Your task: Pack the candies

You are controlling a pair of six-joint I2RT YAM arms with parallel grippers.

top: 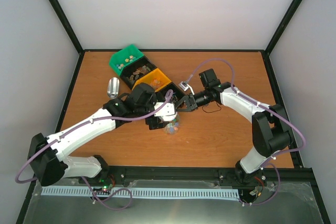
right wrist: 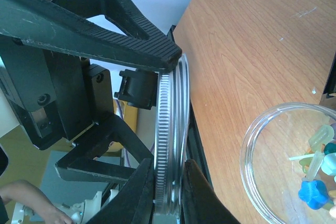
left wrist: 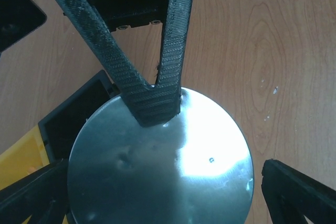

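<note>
Desk (top: 226, 140) of brown wood carries everything, with the left arm (top: 84, 127) stretching in from the lower left of the overhead view and the right arm (top: 247, 106) bending in from the right, so the two meet near the centre. Four bins stand in a touching row at upper centre-left: a green bin (top: 118, 59) farthest back, a black bin (top: 129, 80) next, then a yellow bin, and a second black bin nearest the arms, each holding small sweets. A clear glass jar (right wrist: 248, 153) stands open at the lower right of the right wrist view, with a few candies (right wrist: 315, 179) in blue, teal and pale yellow at its bottom. The round silver lid (left wrist: 173, 177) is held off the desk just beside the jar. A silver scoop (top: 112, 87) lies left of the bins. The right pincer (right wrist: 169, 167) is clamped on the lid's rim. The left pincer (left wrist: 163, 174) is spread wide astride the lid, a sliver of desk showing at one finger.
</note>
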